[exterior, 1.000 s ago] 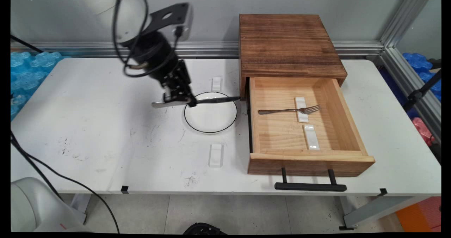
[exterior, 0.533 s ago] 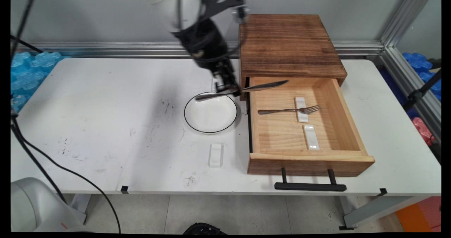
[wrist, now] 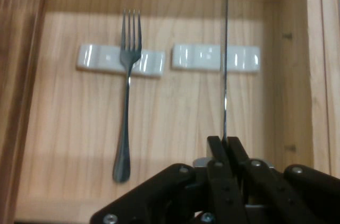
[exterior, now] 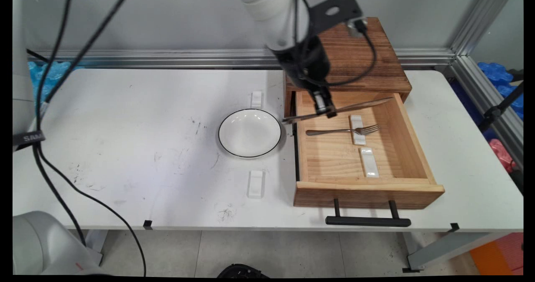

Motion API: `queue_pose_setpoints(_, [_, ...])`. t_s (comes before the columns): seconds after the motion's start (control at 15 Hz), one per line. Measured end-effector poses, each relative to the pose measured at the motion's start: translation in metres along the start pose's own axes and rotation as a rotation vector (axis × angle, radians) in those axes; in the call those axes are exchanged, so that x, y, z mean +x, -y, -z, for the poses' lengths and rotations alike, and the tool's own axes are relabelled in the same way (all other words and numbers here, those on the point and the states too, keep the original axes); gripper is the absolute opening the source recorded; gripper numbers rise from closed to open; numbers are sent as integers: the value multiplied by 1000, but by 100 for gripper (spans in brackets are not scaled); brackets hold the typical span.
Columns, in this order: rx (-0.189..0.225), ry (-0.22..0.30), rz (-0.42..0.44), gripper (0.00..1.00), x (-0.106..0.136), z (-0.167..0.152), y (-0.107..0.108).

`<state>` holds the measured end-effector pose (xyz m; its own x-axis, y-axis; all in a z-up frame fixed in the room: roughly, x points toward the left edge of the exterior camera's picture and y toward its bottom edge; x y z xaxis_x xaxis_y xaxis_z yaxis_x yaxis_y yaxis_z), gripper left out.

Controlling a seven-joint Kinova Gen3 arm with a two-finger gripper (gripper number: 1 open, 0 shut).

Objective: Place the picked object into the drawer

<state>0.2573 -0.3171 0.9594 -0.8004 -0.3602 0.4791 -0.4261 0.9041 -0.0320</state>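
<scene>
My gripper (exterior: 325, 110) is shut on a table knife (exterior: 363, 104) and holds it level above the back of an open wooden drawer (exterior: 368, 193). The blade points right, the handle end sticks out left over the drawer's side. In the hand view the gripper (wrist: 225, 143) pinches the knife (wrist: 225, 49), seen edge-on as a thin line. Below it in the drawer lies a fork (exterior: 342, 130) with its tines on a white rest (exterior: 357, 135). A second white rest (exterior: 370, 162), bare, lies nearer the drawer's front. The hand view shows the fork (wrist: 126, 102) and both rests (wrist: 215, 57).
The drawer belongs to a dark wooden cabinet (exterior: 342, 52) at the back right; its black handle (exterior: 368, 221) juts over the table's near edge. A white plate with a black rim (exterior: 250, 132) sits left of the drawer. Two white rests (exterior: 256, 99) (exterior: 256, 184) lie behind and before the plate.
The gripper has carried the knife rightward, from above the plate's left rim, past the drawer's side, to over the drawer. Fork, rests and plate have not moved.
</scene>
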Motion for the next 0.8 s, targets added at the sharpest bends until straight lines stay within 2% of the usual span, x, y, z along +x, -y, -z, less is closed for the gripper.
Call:
queue_pose_setpoints(0.27, [-6,-4,-14,0,23,-34,-7])
queue_pose_setpoints(0.8, [-22,20,-54,0,39,-94,-17])
